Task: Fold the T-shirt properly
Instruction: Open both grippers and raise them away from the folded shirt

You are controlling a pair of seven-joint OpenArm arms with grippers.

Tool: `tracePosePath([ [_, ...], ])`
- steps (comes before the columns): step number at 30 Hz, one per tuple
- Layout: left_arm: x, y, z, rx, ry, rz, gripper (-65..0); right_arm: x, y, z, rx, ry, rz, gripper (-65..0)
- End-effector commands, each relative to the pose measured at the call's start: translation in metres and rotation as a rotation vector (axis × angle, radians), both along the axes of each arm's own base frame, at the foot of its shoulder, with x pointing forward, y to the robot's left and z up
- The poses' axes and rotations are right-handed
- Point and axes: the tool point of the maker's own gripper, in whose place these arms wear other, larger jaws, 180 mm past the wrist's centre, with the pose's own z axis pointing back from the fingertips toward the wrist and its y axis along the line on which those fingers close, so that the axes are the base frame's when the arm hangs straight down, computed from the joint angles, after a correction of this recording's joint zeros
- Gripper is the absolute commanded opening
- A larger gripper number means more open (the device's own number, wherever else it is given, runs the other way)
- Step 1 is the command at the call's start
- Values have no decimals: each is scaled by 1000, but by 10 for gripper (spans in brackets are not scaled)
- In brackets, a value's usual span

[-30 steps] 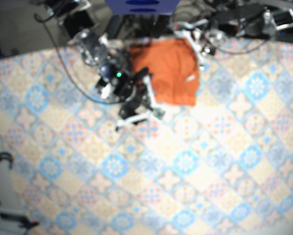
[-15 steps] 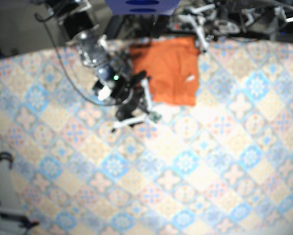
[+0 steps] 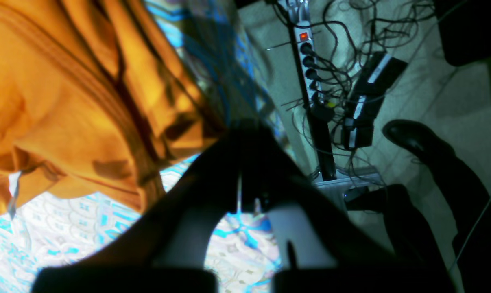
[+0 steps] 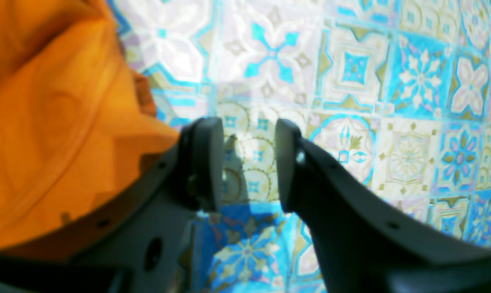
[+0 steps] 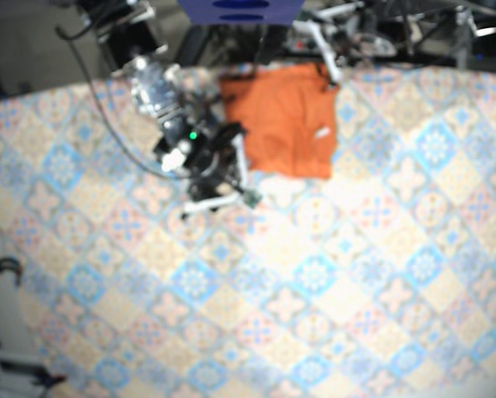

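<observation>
The orange T-shirt (image 5: pixel 283 120) lies folded into a rectangle at the far middle of the patterned table, a small white tag (image 5: pixel 321 133) showing on it. My right gripper (image 5: pixel 250 184) is just off the shirt's near left corner. In the right wrist view it (image 4: pixel 249 162) stands open over bare tablecloth, with the shirt (image 4: pixel 46 122) beside its left finger. My left gripper (image 5: pixel 331 70) is at the shirt's far right corner by the table's back edge. In the left wrist view it (image 3: pixel 243 130) is shut, its tips next to the rumpled shirt edge (image 3: pixel 86 101).
The tiled tablecloth (image 5: pixel 314 274) covers the whole table. Beyond the far edge, a power strip with tangled cables (image 3: pixel 310 65) and dark equipment (image 3: pixel 428 154) lie on the floor. The right arm's cable (image 5: pixel 107 124) trails over the table's far left.
My left gripper has drawn back along the shirt's right edge toward the table's far edge. My right arm has shifted slightly left, away from the shirt. The shirt has stayed put.
</observation>
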Motion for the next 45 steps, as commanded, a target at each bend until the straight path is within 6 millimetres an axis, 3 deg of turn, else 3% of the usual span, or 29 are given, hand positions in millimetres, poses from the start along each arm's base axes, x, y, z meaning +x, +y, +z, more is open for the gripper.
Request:
tracePosePath([
  [1,2,-3,1,-9,-5,2,-650,8,8,12,35,-35,8,-439],
  [10,8,-4,-8,10,-10,-18,-650,12,3,-5,5,6,5,-439],
  [15,13,7,-18,52,-11,-28,-650,11,2,-18,5,31,9,-439],
  [18,14,0,-17,31,3,-9,-650,10,2,-21,4,38,9,-439],
  [28,55,9,-20,49,-15,53,-650,10,3,-20,10,35,11,-439],
  [33,60,12,-28,57,6,85,-650,9,2,-22,7,38,10,-439],
  [39,78,15,-31,74,-19,99,-650,0,-2,-39,-19,87,15,-439],
  [45,110,18,-26,83,-77,115,-650,-5,-4,-48,-30,111,15,-439],
])
